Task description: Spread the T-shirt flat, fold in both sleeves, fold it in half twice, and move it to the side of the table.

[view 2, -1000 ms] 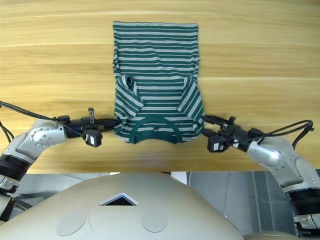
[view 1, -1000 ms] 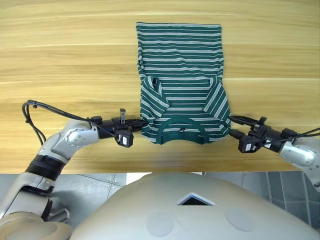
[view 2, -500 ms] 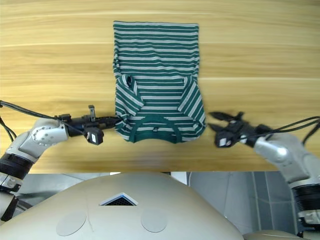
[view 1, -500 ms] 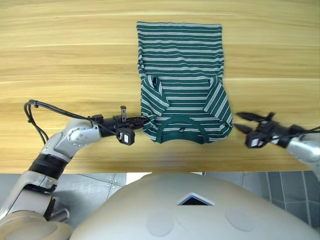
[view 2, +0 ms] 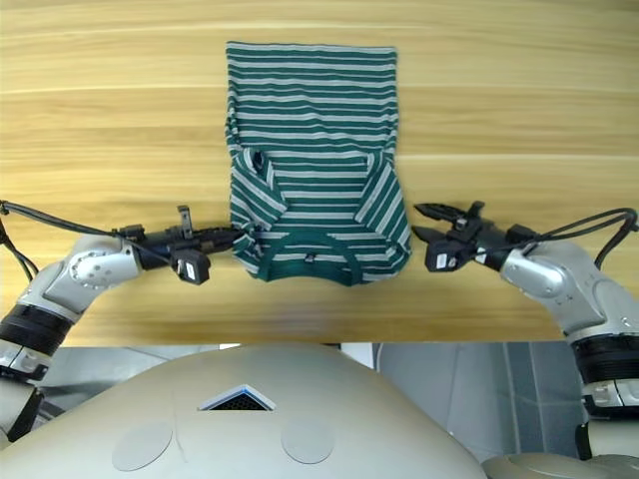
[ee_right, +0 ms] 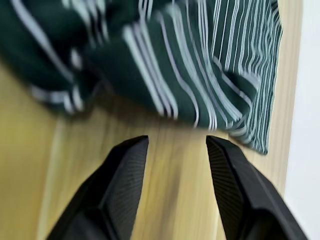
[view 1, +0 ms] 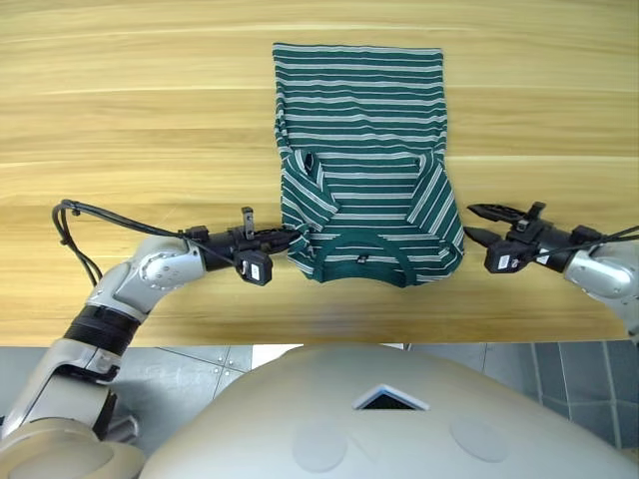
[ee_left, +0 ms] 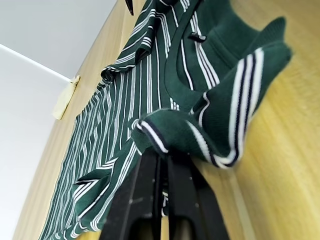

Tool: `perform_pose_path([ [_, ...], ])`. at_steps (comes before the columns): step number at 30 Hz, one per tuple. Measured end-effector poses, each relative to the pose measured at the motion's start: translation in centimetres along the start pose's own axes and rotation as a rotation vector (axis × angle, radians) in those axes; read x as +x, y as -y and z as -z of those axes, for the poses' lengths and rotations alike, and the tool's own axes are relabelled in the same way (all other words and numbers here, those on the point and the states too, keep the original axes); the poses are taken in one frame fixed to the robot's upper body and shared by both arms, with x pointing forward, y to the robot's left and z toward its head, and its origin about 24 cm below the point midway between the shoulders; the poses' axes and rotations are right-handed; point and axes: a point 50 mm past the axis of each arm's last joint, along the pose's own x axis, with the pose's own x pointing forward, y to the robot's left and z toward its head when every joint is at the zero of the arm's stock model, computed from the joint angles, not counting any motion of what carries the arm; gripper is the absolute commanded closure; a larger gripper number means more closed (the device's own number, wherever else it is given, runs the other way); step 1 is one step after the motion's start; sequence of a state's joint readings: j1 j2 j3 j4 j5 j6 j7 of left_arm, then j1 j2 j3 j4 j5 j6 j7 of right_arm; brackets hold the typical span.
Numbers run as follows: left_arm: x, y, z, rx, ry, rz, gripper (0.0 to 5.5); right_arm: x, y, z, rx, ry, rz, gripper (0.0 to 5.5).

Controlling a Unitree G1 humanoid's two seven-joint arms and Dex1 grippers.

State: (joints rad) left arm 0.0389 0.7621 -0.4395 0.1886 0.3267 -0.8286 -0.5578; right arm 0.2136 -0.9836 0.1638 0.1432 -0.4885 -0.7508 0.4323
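The striped T-shirt (view 1: 361,150) is laid out in the middle of the wooden counter (view 1: 140,120), hem at 12 o'clock, collar (view 1: 360,261) at 6 o'clock. Both sleeves are seen already turned in over the chest, the left sleeve (view 1: 308,190) and the right sleeve (view 1: 431,195) angled toward each other. By the look of it, the first fold in half is being set up.

At 8 o'clock of the shirt, the near shoulder corner is pinched by the left hand (view 1: 292,238), and in the left wrist view the cloth is bunched and lifted a little off the wood above the clenched fingers (ee_left: 150,172). At 4 o'clock, the right hand (view 1: 469,221) is held partly open, just beside the other shoulder corner but not touching it; nothing is gripped there.

So the matching corner has yet to be taken. The right hand would need to be slid in and clenched on that corner, then both corners lifted together and carried toward 12 o'clock, to be laid on the hem.

A black cable (view 1: 72,226) is looped behind the left arm at 9 o'clock, well apart from the shirt. The likelier trouble is judged to be the loose sleeves, which could be shaken open if the two corners are raised unevenly.
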Motion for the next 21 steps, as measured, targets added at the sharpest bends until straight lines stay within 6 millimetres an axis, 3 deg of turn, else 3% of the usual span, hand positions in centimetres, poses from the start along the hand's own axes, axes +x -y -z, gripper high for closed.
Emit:
perform_pose_path([
  [9,0.0,0.0,0.0,0.001,-0.001,0.0,5.5,-0.4,-1.2,-3.4,0.013,0.137,-0.053,3.33],
  [21,-0.1,0.0,0.0,-0.003,-0.003,-0.009,5.5,-0.2,-0.3,-2.2,-0.007,0.07,-0.033,3.33],
])
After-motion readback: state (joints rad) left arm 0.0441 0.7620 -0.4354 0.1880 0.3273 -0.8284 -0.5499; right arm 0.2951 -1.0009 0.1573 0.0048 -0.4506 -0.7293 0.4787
